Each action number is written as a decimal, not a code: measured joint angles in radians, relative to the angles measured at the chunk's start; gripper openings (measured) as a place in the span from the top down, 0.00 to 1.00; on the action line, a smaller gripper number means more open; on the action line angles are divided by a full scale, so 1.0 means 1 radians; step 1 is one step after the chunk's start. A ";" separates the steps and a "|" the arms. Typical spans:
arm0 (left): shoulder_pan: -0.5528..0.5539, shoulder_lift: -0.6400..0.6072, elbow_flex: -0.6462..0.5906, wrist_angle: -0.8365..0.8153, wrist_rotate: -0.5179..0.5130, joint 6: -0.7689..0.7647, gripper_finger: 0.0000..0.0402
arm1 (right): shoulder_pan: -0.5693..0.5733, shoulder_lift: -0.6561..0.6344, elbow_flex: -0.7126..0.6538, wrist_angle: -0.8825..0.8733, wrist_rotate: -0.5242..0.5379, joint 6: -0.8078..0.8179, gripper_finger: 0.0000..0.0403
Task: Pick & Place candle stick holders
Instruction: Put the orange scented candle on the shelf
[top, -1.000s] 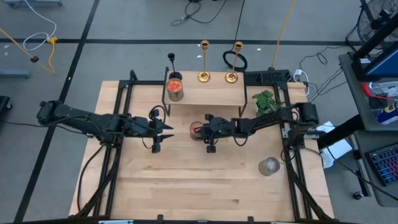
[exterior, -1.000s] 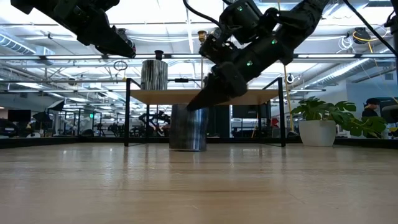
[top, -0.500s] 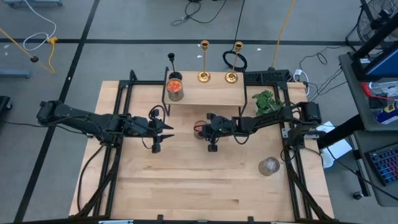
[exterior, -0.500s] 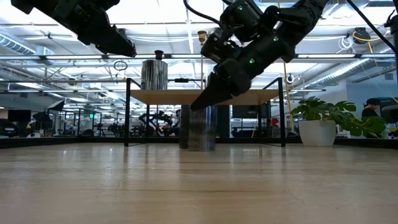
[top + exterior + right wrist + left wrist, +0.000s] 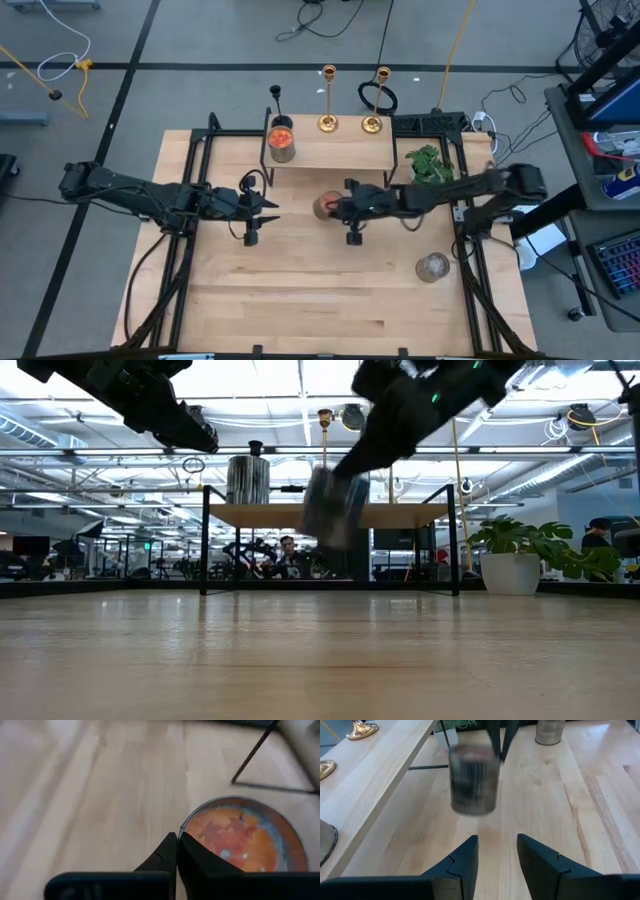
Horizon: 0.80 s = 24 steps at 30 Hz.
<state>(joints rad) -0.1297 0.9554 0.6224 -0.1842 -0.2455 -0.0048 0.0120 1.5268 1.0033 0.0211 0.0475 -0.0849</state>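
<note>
Candle stick holders: two gold ones [image 5: 328,98] [image 5: 373,100] and a small black one [image 5: 276,96] stand along the far edge of the raised shelf [image 5: 330,150].
The right gripper [image 5: 330,207] is pinched on the rim of a metal can [image 5: 334,507], holding it off the table [image 5: 330,290]. The left gripper [image 5: 495,851] hovers nearby, fingers apart.

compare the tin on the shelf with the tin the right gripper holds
The shelf tin stands upright on the shelf; the held tin hangs tilted, clear of the table. Nothing touches the shelf tin; the right gripper pinches the held tin by its rim. The left gripper waits open nearby. Both are round silvery tins with orange-red inside.
</note>
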 joint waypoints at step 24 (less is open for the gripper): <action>0.001 0.000 0.000 0.150 -0.001 0.086 0.64 | -0.223 -0.413 0.170 -0.558 0.221 0.046 1.00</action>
<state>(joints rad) -0.1287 0.9554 0.6228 -0.0343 -0.2469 0.0814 -0.2109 1.1134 1.1732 -0.5371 0.2690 -0.0391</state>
